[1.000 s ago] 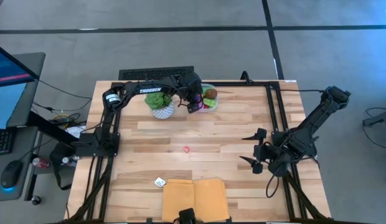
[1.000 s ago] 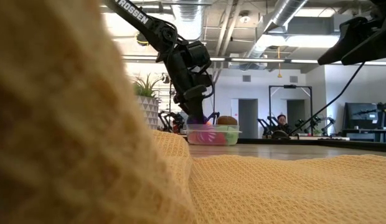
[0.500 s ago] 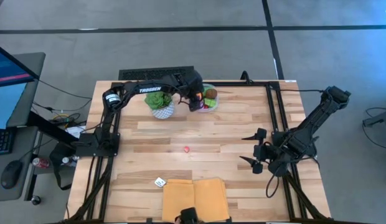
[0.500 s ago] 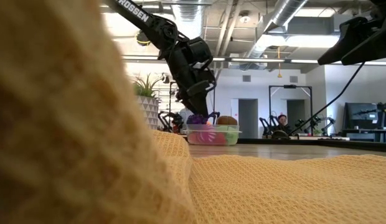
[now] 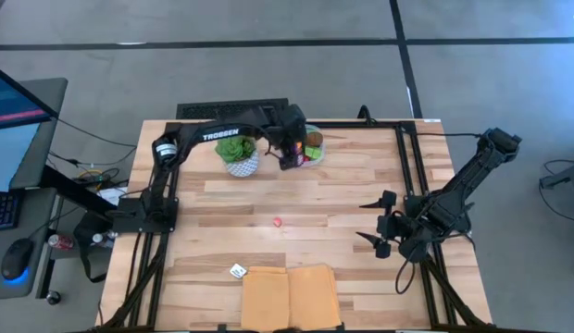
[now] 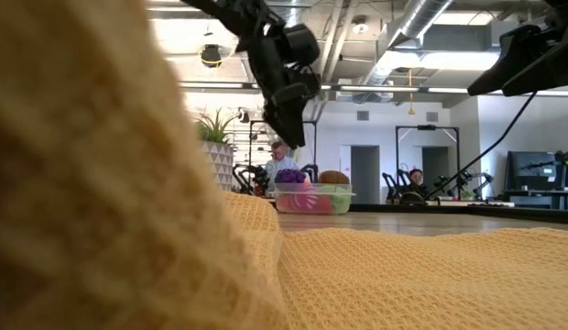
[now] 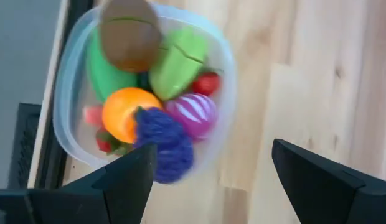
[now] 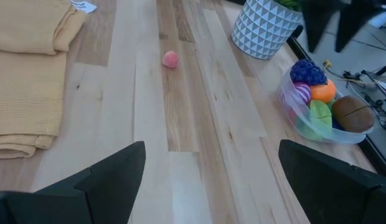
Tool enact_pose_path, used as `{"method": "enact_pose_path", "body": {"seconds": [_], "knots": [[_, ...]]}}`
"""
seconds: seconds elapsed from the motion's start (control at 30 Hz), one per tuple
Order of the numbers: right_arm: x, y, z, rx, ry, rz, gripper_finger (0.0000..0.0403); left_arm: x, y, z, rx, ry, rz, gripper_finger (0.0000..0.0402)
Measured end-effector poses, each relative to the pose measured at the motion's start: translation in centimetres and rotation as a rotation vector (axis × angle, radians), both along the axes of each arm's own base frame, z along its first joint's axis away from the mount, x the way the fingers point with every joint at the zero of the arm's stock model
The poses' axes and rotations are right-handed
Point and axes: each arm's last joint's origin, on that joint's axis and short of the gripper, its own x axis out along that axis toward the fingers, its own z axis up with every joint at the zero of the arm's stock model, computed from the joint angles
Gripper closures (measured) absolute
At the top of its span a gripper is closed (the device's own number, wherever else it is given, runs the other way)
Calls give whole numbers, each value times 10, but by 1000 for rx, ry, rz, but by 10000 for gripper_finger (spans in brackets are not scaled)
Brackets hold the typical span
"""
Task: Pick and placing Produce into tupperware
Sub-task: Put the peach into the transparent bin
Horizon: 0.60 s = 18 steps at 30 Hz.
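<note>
— Since a second ago, what moved?

— Left gripper went up. It was low at the tupperware; now it hangs above it, jaws wide, holding nothing. Purple grapes now lie in the tupperware at its rim, with an orange piece, green pieces, a brown one and a striped pink one.

— Where is the tupperware?

— In the upper middle of the high view, at the table's far edge, just right of the plant pot.

— Is there open room?

— Yes. The table centre is bare except one pink piece, well apart from everything. Right gripper waits at the right side, jaws wide, empty.

— Anything hidden?

— A yellow cloth at the near edge covers most of the low view. The red pieces under the others are hard to make out.
</note>
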Motion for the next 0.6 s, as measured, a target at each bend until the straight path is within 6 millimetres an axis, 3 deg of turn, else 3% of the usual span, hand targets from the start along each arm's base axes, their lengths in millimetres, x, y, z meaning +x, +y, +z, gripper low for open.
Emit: {"method": "enact_pose_path", "body": {"seconds": [0.27,0.6], "knots": [[0,0,0,6,-2,-4,12,4,-71,1,71,185,-118,90],[0,0,0,20,-3,-9,12,10,-153,0,128,224,-205,90]]}}
